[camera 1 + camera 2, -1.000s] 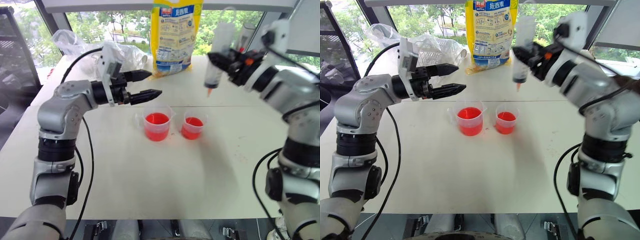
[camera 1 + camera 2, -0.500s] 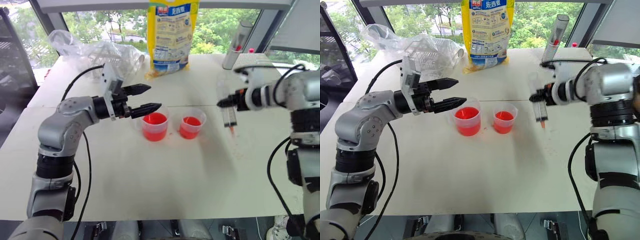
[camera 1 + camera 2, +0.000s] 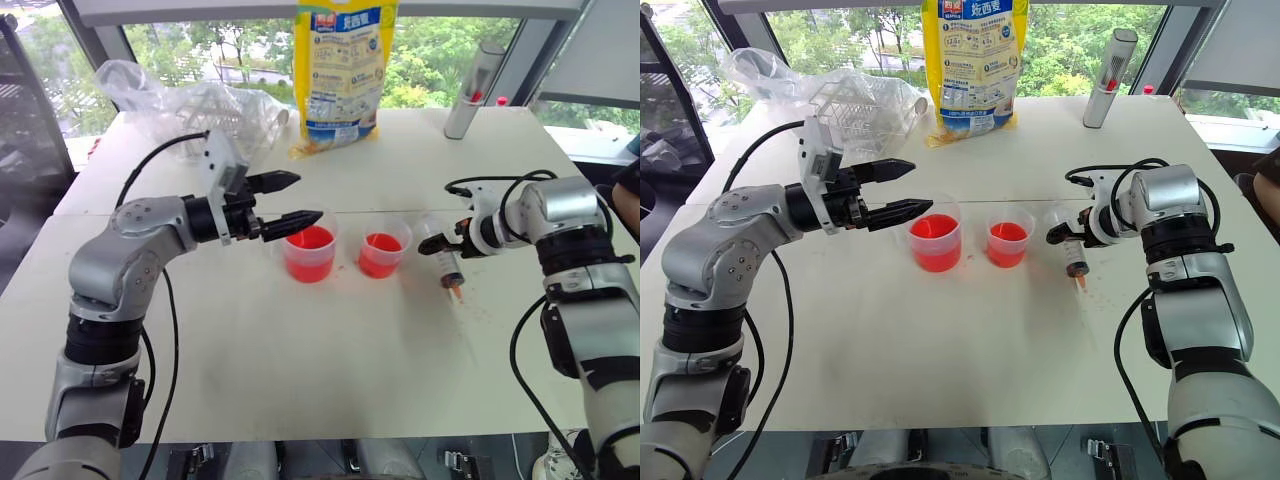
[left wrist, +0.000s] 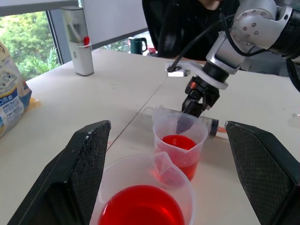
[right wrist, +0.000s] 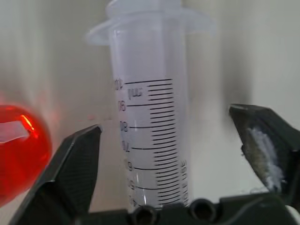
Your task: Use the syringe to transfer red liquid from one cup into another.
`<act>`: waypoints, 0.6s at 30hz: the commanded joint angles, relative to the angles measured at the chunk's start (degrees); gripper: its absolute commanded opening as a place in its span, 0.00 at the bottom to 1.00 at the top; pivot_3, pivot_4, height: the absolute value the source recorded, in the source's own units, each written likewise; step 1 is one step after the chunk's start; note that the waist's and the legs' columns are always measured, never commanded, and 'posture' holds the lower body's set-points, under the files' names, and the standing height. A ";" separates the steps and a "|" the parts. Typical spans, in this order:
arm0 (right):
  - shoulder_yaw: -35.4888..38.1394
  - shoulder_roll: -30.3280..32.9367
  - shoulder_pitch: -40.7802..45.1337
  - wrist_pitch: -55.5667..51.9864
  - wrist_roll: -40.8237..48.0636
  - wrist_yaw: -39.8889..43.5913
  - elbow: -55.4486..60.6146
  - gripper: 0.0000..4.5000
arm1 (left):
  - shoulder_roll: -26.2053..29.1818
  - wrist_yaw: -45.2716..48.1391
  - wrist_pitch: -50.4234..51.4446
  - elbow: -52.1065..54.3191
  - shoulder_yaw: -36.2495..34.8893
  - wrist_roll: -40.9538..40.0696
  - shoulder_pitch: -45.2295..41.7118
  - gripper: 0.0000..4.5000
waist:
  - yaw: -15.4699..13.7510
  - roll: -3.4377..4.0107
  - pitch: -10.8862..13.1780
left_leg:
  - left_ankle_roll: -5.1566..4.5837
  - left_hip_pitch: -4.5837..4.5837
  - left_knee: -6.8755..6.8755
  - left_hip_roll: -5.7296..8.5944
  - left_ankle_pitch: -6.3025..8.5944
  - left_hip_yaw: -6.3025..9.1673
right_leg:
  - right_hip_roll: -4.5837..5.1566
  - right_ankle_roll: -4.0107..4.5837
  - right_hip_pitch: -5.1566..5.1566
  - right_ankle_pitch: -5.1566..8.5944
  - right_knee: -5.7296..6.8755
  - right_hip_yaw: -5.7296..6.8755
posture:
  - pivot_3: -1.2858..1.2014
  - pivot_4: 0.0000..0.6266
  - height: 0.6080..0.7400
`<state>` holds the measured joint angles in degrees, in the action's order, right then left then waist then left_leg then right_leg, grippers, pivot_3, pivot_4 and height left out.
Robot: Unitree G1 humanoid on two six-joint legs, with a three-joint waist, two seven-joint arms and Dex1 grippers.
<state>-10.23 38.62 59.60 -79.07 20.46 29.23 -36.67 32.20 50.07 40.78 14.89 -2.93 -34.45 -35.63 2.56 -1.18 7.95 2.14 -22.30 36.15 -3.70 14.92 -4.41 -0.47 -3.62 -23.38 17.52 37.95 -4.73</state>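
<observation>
- Syringe [image 3: 1072, 253] lies on the white table [image 3: 940, 350], just right of the small cup [image 3: 1008, 243], orange tip toward the robot, plunger end toward the window
- Right gripper [image 5: 173, 154] low over the syringe barrel, fingers spread wide to either side, gaps between pads and barrel; nothing held
- Left gripper [image 3: 290, 200] hangs level over the table, pointing right, fingers well apart and empty; tips just left of and above the big cup [image 3: 308, 252]
- Big cup and small cup side by side mid-table, near but apart; both hold red liquid [image 4: 140, 212]; big cup on the left
- Yellow bag [image 3: 343, 70] upright at the far edge; grey cylinder [image 3: 1108, 65] to its right; clear plastic wrap [image 3: 190, 105] at far left
- Person's dark sleeve [image 3: 628, 185] at the right edge
</observation>
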 commanded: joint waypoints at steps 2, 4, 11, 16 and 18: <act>2.15 2.31 1.56 -1.35 -0.43 1.61 5.60 0.99 | 0.58 -0.14 0.25 2.26 -0.14 -1.19 -0.60 0.89 | 0.02 0.02 0.02 | 0.00 0.00 -0.01 0.00 0.00 0.00 | 0.00 0.00 0.00 0.00 0.00 0.00 | 0.52 0.24 1.00; 2.68 4.58 1.33 -2.23 0.52 3.02 11.08 0.99 | 1.02 0.06 0.65 2.75 -0.22 -1.42 -0.32 0.89 | -0.02 0.04 0.03 | 0.00 -0.01 -0.02 0.00 0.00 0.00 | 0.00 0.00 -0.03 0.00 0.00 0.01 | 0.52 0.24 1.00; 7.36 14.72 -6.18 -0.30 6.77 11.63 36.41 0.99 | 4.19 0.78 2.29 5.48 -1.27 -2.89 2.43 0.89 | -0.09 0.03 0.03 | 0.00 0.00 -0.10 -0.01 0.00 0.07 | -0.01 -0.01 0.02 0.01 -0.09 0.05 | 0.52 0.24 1.00; 15.46 20.85 -13.74 3.00 15.45 21.02 52.55 0.99 | 6.48 0.51 3.76 7.80 -2.79 -4.68 4.93 0.89 | -0.01 0.04 0.05 | 0.00 0.02 -0.07 -0.04 0.00 0.07 | -0.01 -0.01 0.04 0.01 -0.08 0.06 | 0.52 0.24 1.00; 17.13 22.72 -17.85 4.44 17.34 23.26 57.13 0.99 | 7.23 0.55 4.19 8.33 -3.39 -5.51 5.49 0.89 | -0.05 0.01 0.03 | 0.00 0.06 -0.08 -0.06 0.01 0.10 | 0.01 -0.02 0.09 0.01 -0.09 0.07 | 0.52 0.24 1.00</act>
<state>4.31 59.99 43.21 -76.23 35.61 50.44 16.41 38.52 50.64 44.74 21.30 -4.00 -38.44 -30.16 2.51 -1.18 7.99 2.14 -22.21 36.07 -3.76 14.92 -4.28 -0.44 -3.64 -23.21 17.54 37.82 -4.64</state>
